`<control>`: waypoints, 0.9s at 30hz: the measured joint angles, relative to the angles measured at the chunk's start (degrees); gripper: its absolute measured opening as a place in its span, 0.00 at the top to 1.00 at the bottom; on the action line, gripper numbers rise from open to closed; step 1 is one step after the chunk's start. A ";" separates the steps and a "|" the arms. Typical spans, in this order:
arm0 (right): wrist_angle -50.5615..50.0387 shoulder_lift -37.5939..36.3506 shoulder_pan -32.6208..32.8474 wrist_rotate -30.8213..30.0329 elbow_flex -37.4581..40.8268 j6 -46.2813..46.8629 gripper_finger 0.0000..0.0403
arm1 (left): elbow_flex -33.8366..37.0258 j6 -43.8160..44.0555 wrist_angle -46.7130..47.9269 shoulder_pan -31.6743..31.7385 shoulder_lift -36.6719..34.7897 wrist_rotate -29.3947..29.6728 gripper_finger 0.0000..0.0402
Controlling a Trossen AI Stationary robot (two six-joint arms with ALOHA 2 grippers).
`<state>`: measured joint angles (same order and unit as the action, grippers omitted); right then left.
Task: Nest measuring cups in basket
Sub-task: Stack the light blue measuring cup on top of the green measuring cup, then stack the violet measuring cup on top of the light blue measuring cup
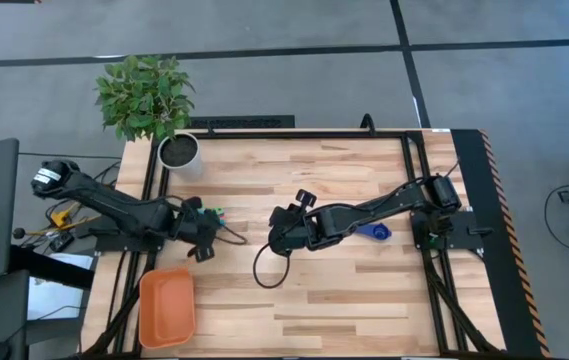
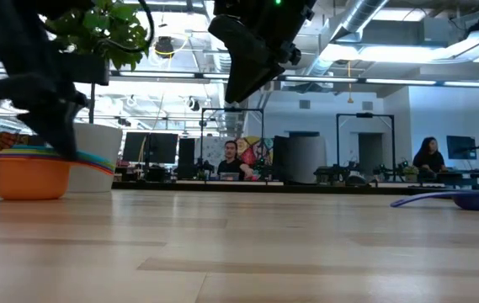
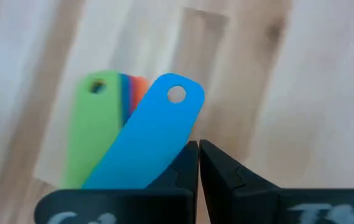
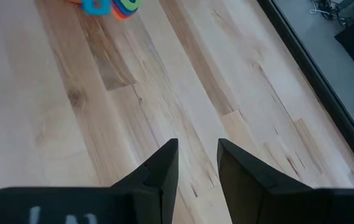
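A potted plant stands at the table's corner.

floor: you see grey slabs with dark seams | ceiling: exposed ducts, strip lights | desks with monitors, two seated people

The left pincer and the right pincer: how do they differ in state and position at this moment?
The left pincer is shut, with the fanned handles of the measuring cups directly beside its fingers; the right pincer stands slightly apart and holds nothing. The left pincer is near the orange basket; the right pincer is over the bare middle of the table. Both are dark, two-fingered pincers.
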<state>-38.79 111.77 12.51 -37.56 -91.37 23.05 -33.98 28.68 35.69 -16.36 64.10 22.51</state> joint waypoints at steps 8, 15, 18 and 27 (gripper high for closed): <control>-0.10 0.00 0.00 0.00 0.00 -0.13 0.66 | 0.00 0.36 -0.93 5.58 0.00 3.53 0.99; -1.44 0.00 0.00 0.00 0.00 0.52 0.68 | 0.00 -0.10 -3.07 6.79 0.00 3.46 0.99; -3.25 0.00 0.00 -0.85 0.00 1.83 0.68 | -0.01 -0.43 -3.80 6.62 -0.03 1.94 0.99; -9.42 -0.05 -0.31 -1.27 4.54 7.10 0.69 | -3.06 -3.08 -6.66 3.31 -4.13 7.92 0.99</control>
<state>-48.20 111.71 12.21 -38.83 -86.83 30.15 -37.04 25.60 29.02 -13.05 59.97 30.43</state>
